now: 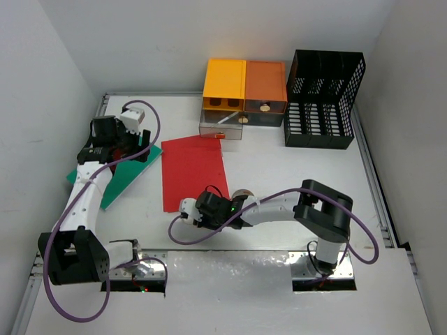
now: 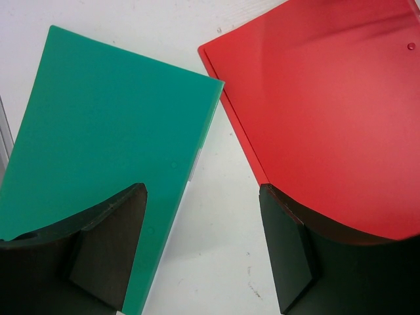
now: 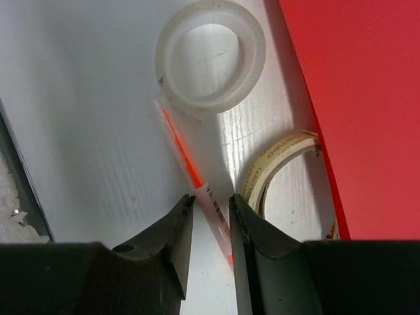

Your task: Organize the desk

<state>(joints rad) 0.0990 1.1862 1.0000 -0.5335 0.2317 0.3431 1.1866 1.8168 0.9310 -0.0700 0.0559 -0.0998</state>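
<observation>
Your bench [image 1: 279, 174] is the big white top under everything. It is holding all the things you are tidying.

Your right tool [image 3: 211, 200] is reaching low by the near edge of the red folder [image 1: 192, 171]. Its gap is narrow, with one finger sitting on each side of the pen [image 3: 180, 147]. I think it is narrow because the pen is thin, and it is sitting across the pen so it can pinch it. I cannot tell if it is squeezing the pen yet. The pen is lying flat, and its far end is touching the ring [image 3: 165, 56]. The tape [image 3: 275, 149] is lying flat just beside the pen and is tucking a bit under the red folder. So you are working in a tight spot, and a wide gap could bump the tape.

Your left tool [image 2: 202, 193] is hanging wide open and holding nothing. It is hovering at the far left, over the bare strip between the green folder [image 2: 98, 144] and the red folder. I think it is waiting there, out of the way, and is ready to take a folder.

The drawers [image 1: 244, 87] and the rack [image 1: 325, 98] are sitting at the far side. My guess is that the pen is going to the drawers and the folders are going to the rack.
</observation>
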